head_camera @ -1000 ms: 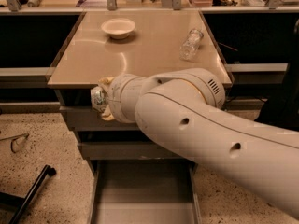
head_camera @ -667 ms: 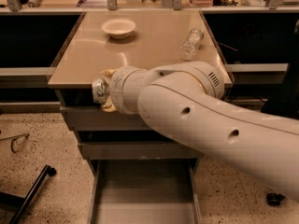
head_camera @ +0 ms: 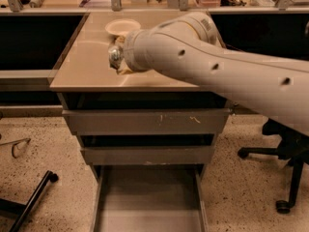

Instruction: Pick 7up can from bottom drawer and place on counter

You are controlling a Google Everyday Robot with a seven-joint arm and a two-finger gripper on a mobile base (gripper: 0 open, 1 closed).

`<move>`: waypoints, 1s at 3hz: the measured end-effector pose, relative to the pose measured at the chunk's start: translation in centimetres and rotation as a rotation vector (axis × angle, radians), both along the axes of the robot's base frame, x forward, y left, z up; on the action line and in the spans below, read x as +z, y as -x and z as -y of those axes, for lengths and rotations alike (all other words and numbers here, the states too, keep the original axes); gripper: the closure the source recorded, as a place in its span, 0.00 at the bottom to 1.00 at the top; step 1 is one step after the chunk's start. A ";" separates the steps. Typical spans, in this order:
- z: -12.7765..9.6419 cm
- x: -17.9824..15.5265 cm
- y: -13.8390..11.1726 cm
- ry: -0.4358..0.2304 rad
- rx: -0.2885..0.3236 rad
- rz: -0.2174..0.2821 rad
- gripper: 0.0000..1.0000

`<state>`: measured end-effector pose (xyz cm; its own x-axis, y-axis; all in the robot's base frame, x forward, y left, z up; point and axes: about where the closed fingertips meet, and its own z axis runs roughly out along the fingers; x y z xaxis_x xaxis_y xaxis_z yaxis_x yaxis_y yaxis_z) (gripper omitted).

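- Left of and below the gripper [head_camera: 119,61], the counter [head_camera: 79,74] shows a bare tan stretch, free for a set-down.
- At the gripper's tip sits the 7up can [head_camera: 114,56], its shiny silver end turned toward the camera. The gripper is pinching the can from both sides.
- A second ago the can hung in front of the cabinet's top edge, just above the counter's height. Now it is lifted a little higher above the counter and carried inward over it.
- Just behind the gripper, a pale bowl [head_camera: 117,28] stands on the counter, close enough to mind on the way down.
- To the right, the thick white arm [head_camera: 217,64] stretches away from the gripper and covers the counter's right half.
- Well below the gripper, the bottom drawer [head_camera: 149,202] stands pulled out, its grey floor bare.
- In my judgement the picking is done. What remains is to lower the can onto the free surface in front of the bowl and let go.
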<state>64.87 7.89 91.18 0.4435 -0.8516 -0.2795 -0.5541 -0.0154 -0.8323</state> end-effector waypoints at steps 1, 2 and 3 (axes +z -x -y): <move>-0.4 -0.8 -5.7 0.006 -0.017 -0.048 1.00; -0.9 -4.0 -9.0 -0.094 -0.018 -0.180 1.00; -1.8 -7.1 -9.8 -0.266 -0.001 -0.346 1.00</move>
